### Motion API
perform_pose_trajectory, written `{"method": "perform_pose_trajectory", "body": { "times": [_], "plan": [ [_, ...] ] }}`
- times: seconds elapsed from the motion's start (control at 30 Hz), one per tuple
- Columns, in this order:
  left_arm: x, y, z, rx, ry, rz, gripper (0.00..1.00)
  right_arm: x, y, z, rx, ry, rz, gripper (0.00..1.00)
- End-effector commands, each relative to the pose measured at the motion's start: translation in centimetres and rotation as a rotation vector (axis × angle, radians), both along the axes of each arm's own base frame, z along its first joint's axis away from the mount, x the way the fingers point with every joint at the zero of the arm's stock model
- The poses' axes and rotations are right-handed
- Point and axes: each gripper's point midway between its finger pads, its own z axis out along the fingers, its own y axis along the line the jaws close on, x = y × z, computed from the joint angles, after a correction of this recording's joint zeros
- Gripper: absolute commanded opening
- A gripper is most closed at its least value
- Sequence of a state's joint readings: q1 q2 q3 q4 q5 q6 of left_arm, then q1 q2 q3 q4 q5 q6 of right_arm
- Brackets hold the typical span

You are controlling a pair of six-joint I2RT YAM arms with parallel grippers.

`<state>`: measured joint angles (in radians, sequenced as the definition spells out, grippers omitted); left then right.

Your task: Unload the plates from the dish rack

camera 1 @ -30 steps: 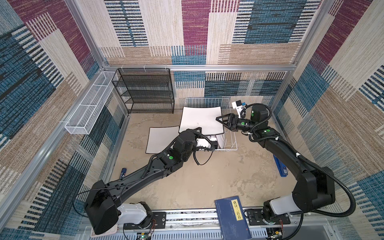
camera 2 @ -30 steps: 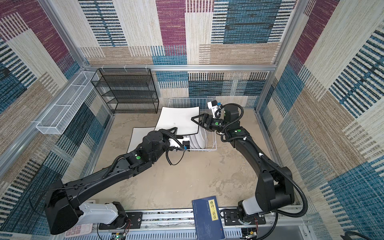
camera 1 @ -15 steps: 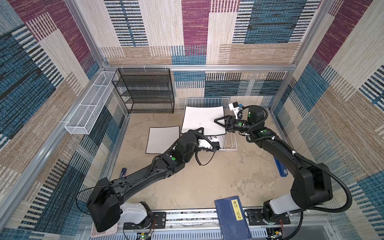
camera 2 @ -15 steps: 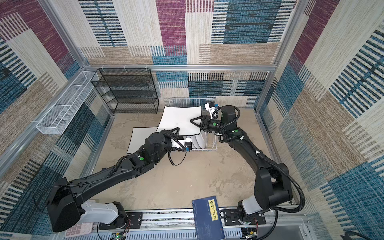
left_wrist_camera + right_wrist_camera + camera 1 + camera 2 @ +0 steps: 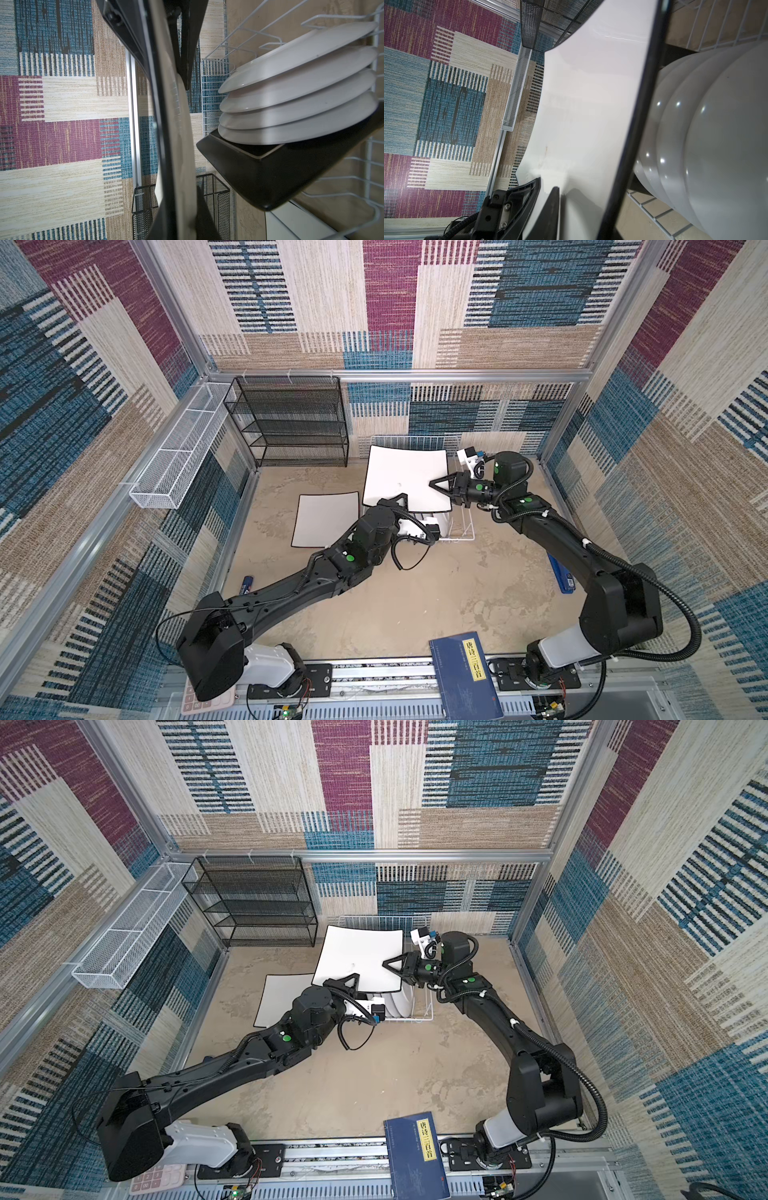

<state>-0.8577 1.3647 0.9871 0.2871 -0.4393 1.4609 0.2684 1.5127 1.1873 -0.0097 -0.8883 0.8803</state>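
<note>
One large white square plate (image 5: 403, 475), held above the dish rack (image 5: 415, 443): near edge clamped by the left gripper (image 5: 398, 499), side edge pinched by the right gripper (image 5: 434, 484). Below both grippers, four round white plates (image 5: 291, 93) and one black square plate (image 5: 270, 170) are stood leaning in the rack. A second white square plate (image 5: 326, 518) is laid flat on the table (image 5: 415, 593), outward of the left gripper.
</note>
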Motion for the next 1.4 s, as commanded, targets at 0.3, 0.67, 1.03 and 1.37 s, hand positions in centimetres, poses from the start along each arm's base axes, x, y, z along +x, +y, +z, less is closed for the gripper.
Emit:
{"method": "perform_pose_trajectory", "body": {
  "times": [0.3, 0.67, 1.03, 1.37],
  "plan": [
    [0.6, 0.5, 4.2, -0.261, -0.091, 0.053, 0.47, -0.9, 0.6, 4.0, 0.054, -0.203, 0.085, 0.0],
    [-0.5, 2.1, 3.8, -0.351, -0.011, 0.083, 0.87, 1.6, -2.5, 7.6, 0.136, -0.262, -0.069, 0.0],
    [-3.2, 4.3, 5.1, -0.564, 0.168, 0.086, 0.93, 3.3, -5.1, 9.2, 0.176, -0.305, -0.198, 0.0],
    [-4.1, 8.1, 11.5, -1.205, 0.521, 0.058, 0.95, 3.2, -4.9, 8.5, 0.164, -0.306, -0.171, 0.0]
  ]
}}
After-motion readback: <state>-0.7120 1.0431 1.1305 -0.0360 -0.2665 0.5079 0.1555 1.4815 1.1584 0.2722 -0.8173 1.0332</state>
